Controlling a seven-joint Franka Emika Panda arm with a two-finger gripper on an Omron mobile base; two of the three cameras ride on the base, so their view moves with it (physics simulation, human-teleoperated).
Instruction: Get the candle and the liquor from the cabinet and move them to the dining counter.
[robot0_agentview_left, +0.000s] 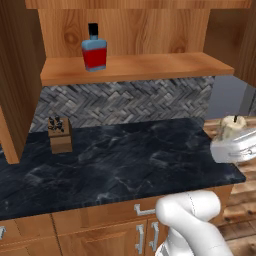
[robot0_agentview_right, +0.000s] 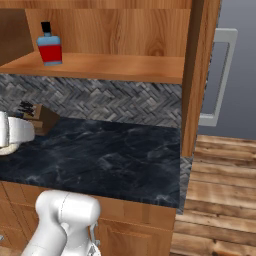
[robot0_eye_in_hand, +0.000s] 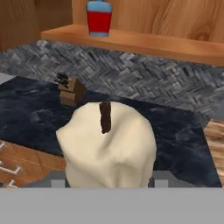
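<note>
The gripper (robot0_agentview_left: 231, 142) holds one lumpy cream-white candle (robot0_eye_in_hand: 107, 146) with a short dark wick, its jaws closed on the waxy sides. Ahead of and above it, one flat-sided liquor (robot0_agentview_left: 94, 49) bottle, red-bodied with blue shoulders and black cap, stands on the cabinet (robot0_agentview_left: 135, 67) shelf of grained wood. Below that lie herringbone tiling (robot0_agentview_left: 125, 102), a veined black counter (robot0_agentview_left: 120, 165) and one wooden knife block (robot0_agentview_left: 60, 134).

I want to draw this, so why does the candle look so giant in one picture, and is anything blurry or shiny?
In the hand view the candle sits right at the camera, so it looks huge and soft-edged; in the left base view it is small, above a blurred gripper. In both base views the black counter shows only faint pale veining, no bright glare; the liquor looks sharp.
</note>
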